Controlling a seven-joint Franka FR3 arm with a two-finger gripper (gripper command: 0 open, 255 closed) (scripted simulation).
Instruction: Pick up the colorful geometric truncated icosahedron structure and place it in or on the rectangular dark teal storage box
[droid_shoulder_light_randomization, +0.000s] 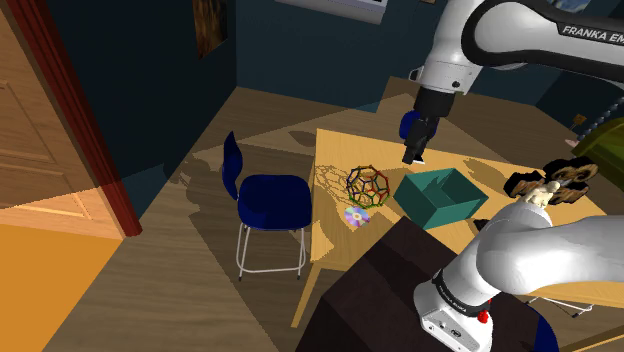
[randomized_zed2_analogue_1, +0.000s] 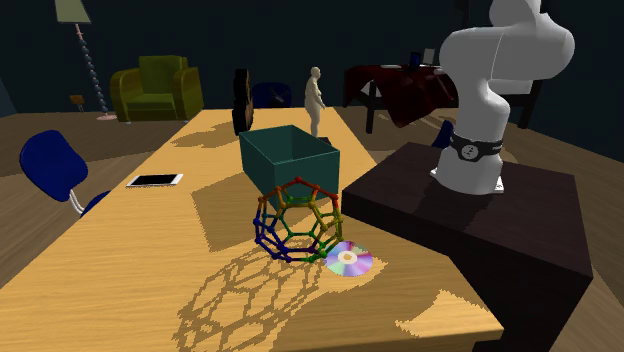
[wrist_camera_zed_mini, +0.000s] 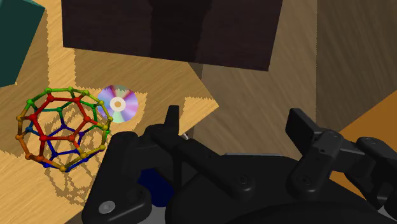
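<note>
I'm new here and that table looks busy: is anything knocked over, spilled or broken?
Nothing stands out. The ball rests whole on the table, the box stands upright and open near it, and the disc lies flat by the ball, fully on the table.

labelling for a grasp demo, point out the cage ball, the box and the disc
cage ball (randomized_zed2_analogue_1: 298, 220), second exterior view, its front struts
box (randomized_zed2_analogue_1: 305, 166), second exterior view, its near wall
disc (randomized_zed2_analogue_1: 349, 260), second exterior view, its shiny face
</note>
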